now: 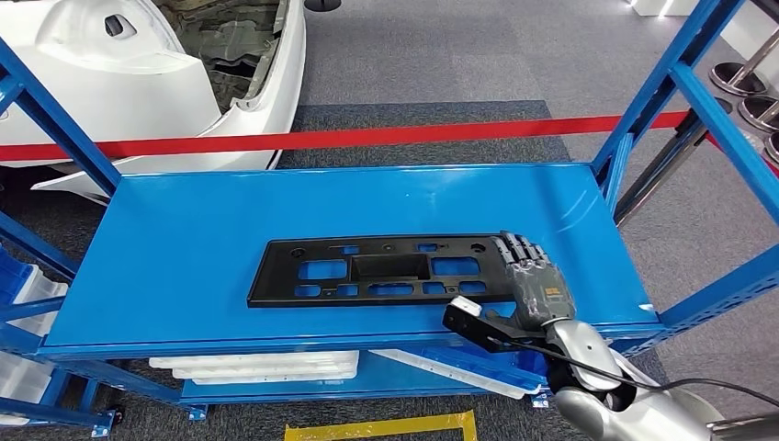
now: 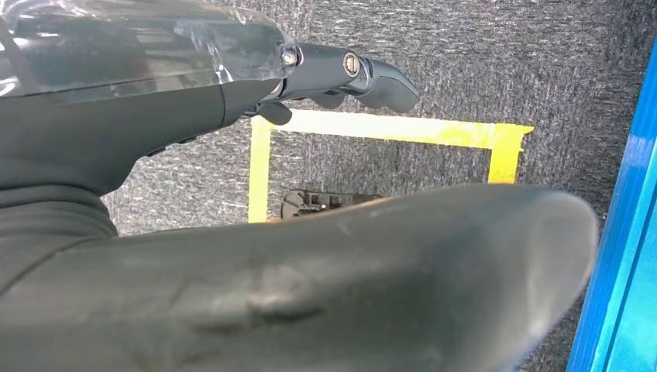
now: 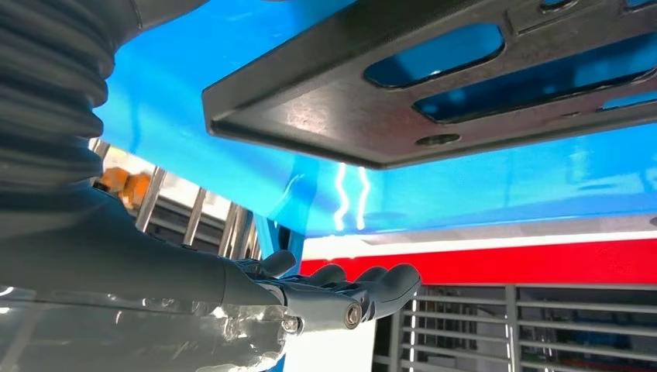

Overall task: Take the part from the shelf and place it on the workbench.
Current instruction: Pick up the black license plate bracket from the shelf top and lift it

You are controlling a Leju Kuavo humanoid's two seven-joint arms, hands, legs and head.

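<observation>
Black part (image 1: 377, 269) flat on shelf (image 1: 184, 239), long axis left-right

The part (image 1: 377, 269) is a long, flat black plastic panel, lying face-down-flat on the blue shelf (image 1: 184, 239), its long axis running from 9 o'clock to 3 o'clock across the head view. It's pierced with rectangular cutouts, the shelf's blue showing through, plus small round holes along its edges. It sits toward the shelf's 6 o'clock edge, right of centre. Up close, its corner (image 3: 232, 108) looks matte, rounded and raised-rimmed.
</observation>
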